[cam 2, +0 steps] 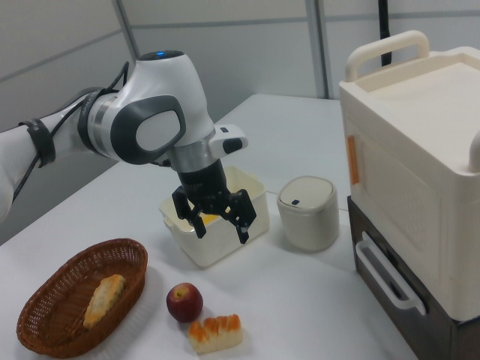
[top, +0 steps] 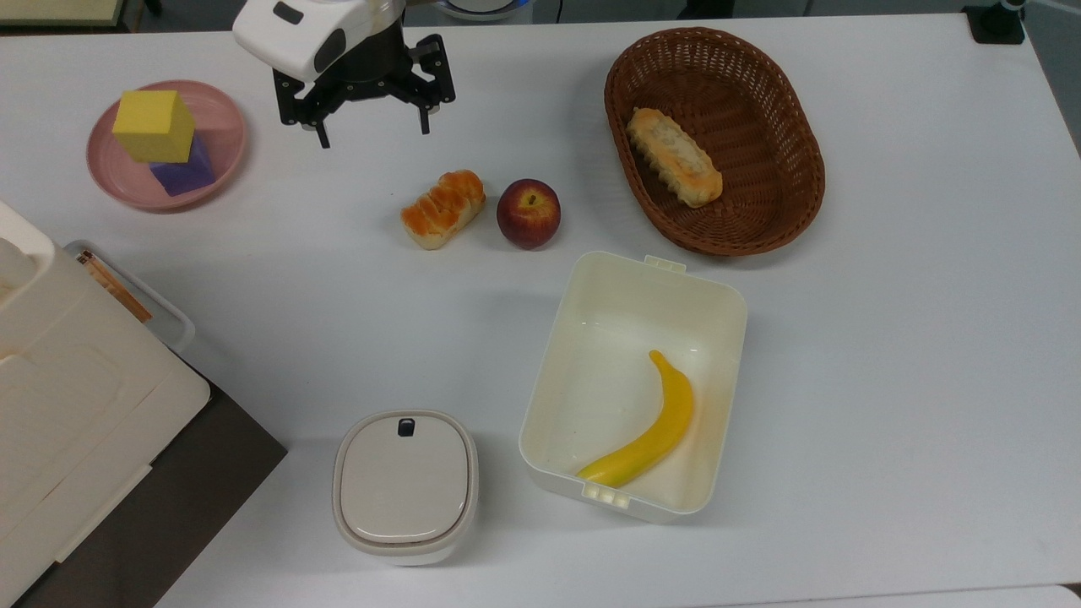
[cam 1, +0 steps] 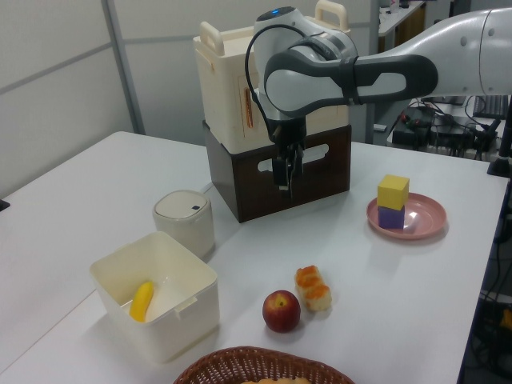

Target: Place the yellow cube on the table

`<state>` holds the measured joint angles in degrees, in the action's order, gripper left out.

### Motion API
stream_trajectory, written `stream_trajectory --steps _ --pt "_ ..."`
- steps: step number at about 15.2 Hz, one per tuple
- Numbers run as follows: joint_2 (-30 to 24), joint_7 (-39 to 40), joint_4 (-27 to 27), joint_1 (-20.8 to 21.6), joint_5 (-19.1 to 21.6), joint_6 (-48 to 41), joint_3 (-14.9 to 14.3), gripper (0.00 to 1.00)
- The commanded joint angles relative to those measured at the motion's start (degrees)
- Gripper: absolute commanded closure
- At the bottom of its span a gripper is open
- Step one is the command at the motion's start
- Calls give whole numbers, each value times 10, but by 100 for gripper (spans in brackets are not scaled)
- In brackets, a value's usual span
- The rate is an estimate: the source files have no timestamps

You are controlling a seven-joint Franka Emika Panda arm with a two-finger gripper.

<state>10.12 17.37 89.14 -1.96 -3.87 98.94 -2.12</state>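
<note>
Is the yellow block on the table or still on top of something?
Still on top: the yellow cube sits stacked on a purple cube in the pink dish, not on the table. The open gripper hangs apart.

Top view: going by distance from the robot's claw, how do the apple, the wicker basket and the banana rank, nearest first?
Measured from the claw:
1. Apple, just below and to the top view's right.
2. Wicker basket, far along the top view's right.
3. Banana, lowest, inside the cream tub.
</note>
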Motion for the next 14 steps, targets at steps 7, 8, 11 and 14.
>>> stream_trajectory --steps 7,8,11,14 --pt "-12 -2 2 5 6 -32 -6 0" --pt "-12 -1 2 5 5 -32 -6 0" --pt "-12 -1 2 5 6 -32 -6 0" --pt "-12 -5 3 6 6 -32 -5 0"
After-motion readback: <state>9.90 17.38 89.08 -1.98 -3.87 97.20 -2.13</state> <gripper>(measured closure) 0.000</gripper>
